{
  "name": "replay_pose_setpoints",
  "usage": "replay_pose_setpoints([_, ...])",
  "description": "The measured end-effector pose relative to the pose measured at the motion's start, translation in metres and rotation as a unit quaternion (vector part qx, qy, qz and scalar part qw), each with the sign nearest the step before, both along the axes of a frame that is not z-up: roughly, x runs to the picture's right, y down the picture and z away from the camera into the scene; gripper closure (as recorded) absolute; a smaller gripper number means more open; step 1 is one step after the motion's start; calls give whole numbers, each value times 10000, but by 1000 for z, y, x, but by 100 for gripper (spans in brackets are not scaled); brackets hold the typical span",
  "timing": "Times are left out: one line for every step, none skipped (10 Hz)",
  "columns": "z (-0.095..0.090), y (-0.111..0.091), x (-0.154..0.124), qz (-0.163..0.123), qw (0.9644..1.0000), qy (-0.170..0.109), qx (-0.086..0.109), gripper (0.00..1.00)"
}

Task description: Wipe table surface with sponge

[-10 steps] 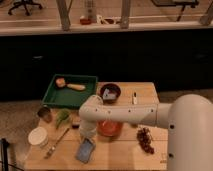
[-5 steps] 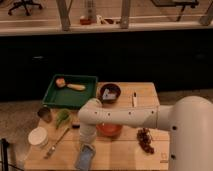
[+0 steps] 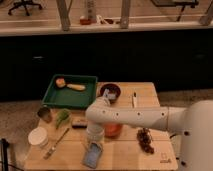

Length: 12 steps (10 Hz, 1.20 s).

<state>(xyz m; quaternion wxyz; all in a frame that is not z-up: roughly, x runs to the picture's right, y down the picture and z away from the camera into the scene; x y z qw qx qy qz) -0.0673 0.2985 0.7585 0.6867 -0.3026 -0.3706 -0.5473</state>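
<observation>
Low in the frame's centre, the gripper (image 3: 94, 141) hangs just above the sponge (image 3: 93, 155) on the table surface (image 3: 125, 157), its jaws already shut.
</observation>
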Motion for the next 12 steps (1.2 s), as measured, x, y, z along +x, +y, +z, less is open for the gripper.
replay_pose_setpoints([4, -4, 0, -19, 10000, -18, 17, 100])
replay_pose_setpoints([11, -10, -4, -66, 9999, -75, 39, 100])
replay_pose_setpoints([17, -14, -12, -136, 9997, -195, 55, 100])
replay_pose_setpoints([19, -16, -21, -181, 9994, -296, 59, 100])
replay_pose_setpoints([21, -16, -34, -245, 9987, -439, 59, 100])
replay_pose_setpoints([22, -14, -48, -321, 9976, -607, 43, 100])
replay_pose_setpoints([21, -11, -62, -420, 9961, -781, 24, 100])
replay_pose_setpoints([17, -7, -70, -485, 9949, -885, 16, 100])
replay_pose_setpoints([12, -3, -72, -540, 9939, -961, 7, 100])
replay_pose_setpoints([1, 4, -73, -602, 9926, -1051, 12, 100])
replay_pose_setpoints([-6, 8, -70, -616, 9927, -1035, 9, 100])
replay_pose_setpoints([-10, 10, -62, -587, 9937, -956, 6, 100])
